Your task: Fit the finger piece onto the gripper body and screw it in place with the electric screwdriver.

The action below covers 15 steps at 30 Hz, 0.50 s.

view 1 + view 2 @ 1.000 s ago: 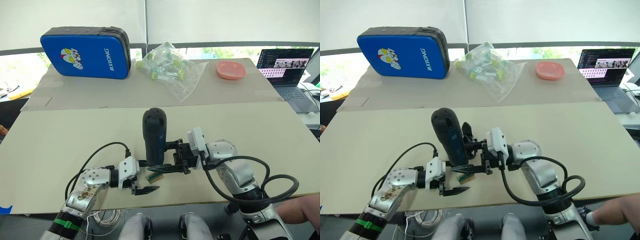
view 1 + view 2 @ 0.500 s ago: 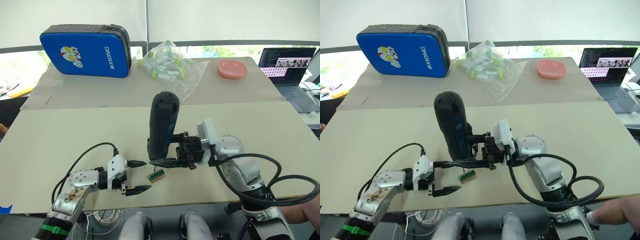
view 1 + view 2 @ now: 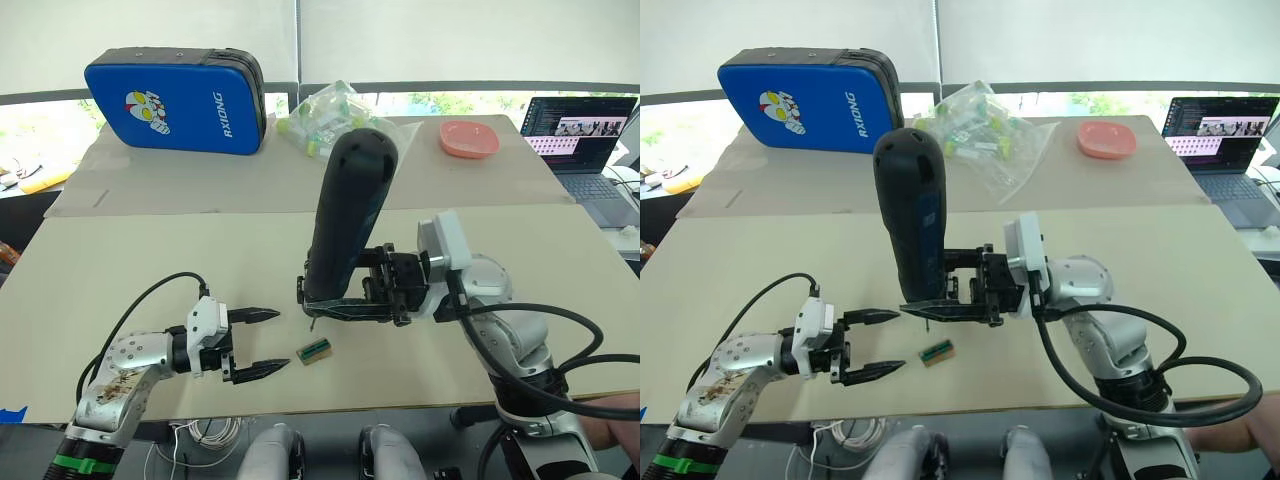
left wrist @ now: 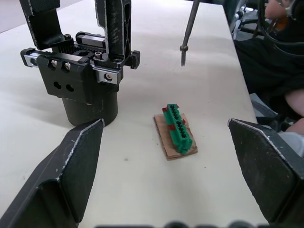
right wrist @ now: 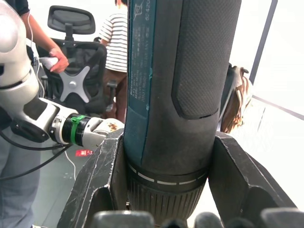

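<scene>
My right gripper [image 3: 325, 297] is shut on the electric screwdriver [image 3: 347, 215], a thick black cylinder held nearly upright, leaning a little to the right. Its thin bit [image 4: 186, 29] hangs well above the table. The gripper body [image 4: 85, 90] stands on its round base beside the bit, with black uprights rising from its rail; in the eye views the screwdriver mostly hides it. I cannot pick out the finger piece as a separate thing. My left gripper [image 3: 280, 340] is open and empty, low over the table, left of the bit.
A small tan-and-green block [image 3: 314, 351] lies between my grippers near the front edge. At the back are a blue case [image 3: 175, 100], a plastic bag [image 3: 340, 125], a pink dish [image 3: 470, 138] and a laptop [image 3: 580, 125]. People [image 5: 118, 52] stand behind.
The right gripper has lifted the screwdriver higher and tipped it rightward. The left gripper has drawn back to the left, away from the block and the bit.
</scene>
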Tool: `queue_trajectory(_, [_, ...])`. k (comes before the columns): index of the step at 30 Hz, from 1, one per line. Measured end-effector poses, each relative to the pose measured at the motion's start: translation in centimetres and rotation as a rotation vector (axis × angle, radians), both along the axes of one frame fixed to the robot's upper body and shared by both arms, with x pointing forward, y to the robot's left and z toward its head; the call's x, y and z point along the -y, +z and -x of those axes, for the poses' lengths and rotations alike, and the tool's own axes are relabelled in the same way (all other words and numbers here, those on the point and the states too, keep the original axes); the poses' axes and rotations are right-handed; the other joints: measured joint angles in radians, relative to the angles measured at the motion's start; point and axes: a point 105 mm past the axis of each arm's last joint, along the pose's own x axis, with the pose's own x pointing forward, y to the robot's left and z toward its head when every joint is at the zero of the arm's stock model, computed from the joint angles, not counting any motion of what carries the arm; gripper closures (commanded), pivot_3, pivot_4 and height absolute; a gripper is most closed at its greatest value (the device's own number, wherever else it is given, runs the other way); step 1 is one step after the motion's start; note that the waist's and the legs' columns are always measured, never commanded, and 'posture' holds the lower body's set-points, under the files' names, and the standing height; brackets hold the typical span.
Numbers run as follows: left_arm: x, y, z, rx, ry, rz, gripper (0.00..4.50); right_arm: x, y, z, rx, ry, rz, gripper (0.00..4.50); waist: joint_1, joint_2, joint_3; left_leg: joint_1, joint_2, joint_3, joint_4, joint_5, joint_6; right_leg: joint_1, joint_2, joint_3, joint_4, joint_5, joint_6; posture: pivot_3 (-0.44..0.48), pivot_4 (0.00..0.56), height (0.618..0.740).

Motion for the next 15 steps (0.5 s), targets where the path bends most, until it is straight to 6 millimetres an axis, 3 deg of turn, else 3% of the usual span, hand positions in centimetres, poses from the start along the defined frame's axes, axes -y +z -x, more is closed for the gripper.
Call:
queue_trajectory(8, [-1.3,0.6,-2.2,0.035,0.112,0.01,0.08,1.3,1.9,0.3,0.029,-0.023,-0.006,2.53,0.003,-0.001,0.001,0.0,0.0,0.0,0.0,0.001,0.001,0.001,0.001,0.0,0.0,0.0,0.0,0.0,0.15,0.74])
queue_trajectory(11, [-1.5,-0.4,-3.4,0.037,0.161,-0.013,0.08,1.8,2.1,0.2,0.034,-0.048,0.01,2.53,0.003,-0.001,0.001,0.0,0.0,0.001,0.0,0.003,0.004,0.001,0.001,0.0,0.0,0.0,0.0,0.0,0.15,0.74])
queue_trajectory(15, [-0.3,-2.1,-4.3,0.019,0.158,-0.049,0.08,2.3,2.4,0.1,0.031,-0.061,0.009,2.53,0.004,-0.002,0.001,-0.001,0.0,0.001,0.0,0.003,0.005,0.001,0.001,0.0,0.0,0.0,0.0,0.0,0.15,0.74])
